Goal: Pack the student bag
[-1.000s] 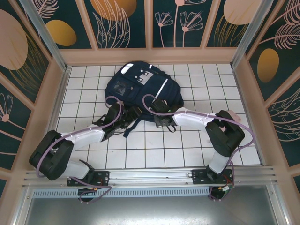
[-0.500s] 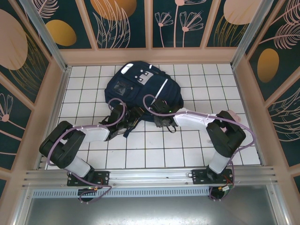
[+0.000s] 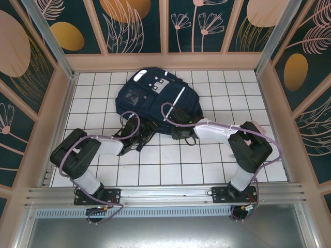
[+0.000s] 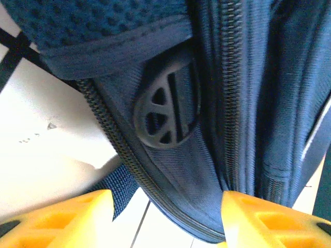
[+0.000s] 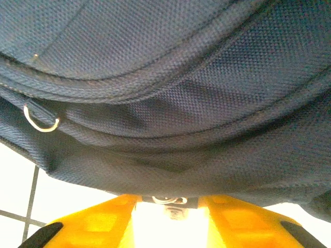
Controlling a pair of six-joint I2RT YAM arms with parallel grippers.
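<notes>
The student bag (image 3: pixel 155 95), dark navy with white stripes, lies flat at the back middle of the tiled table. My left gripper (image 3: pixel 140 130) is at its near left edge. In the left wrist view the left gripper (image 4: pixel 165 222) is open, and the bag's zippered lower edge (image 4: pixel 170 201) lies between the yellow fingers (image 4: pixel 57 219). My right gripper (image 3: pixel 179 133) is at the bag's near right edge. In the right wrist view the right gripper (image 5: pixel 168 217) stands open under the bag fabric (image 5: pixel 181 77), with a small dark tab and metal ring (image 5: pixel 165 200) between its fingertips.
A dark strap (image 3: pixel 140 144) trails from the bag onto the white tiles (image 3: pixel 170 165). A round plastic patch (image 4: pixel 166 108) sits on the bag's side. A wire ring (image 5: pixel 41 121) hangs at a seam. Dark walls (image 3: pixel 62 103) with pinkish frames enclose the table.
My left arm has moved forward and to the right, its elbow shifting toward the back of the table, while its gripper stays at the bag's near left edge. The right gripper has edged slightly to the right.
</notes>
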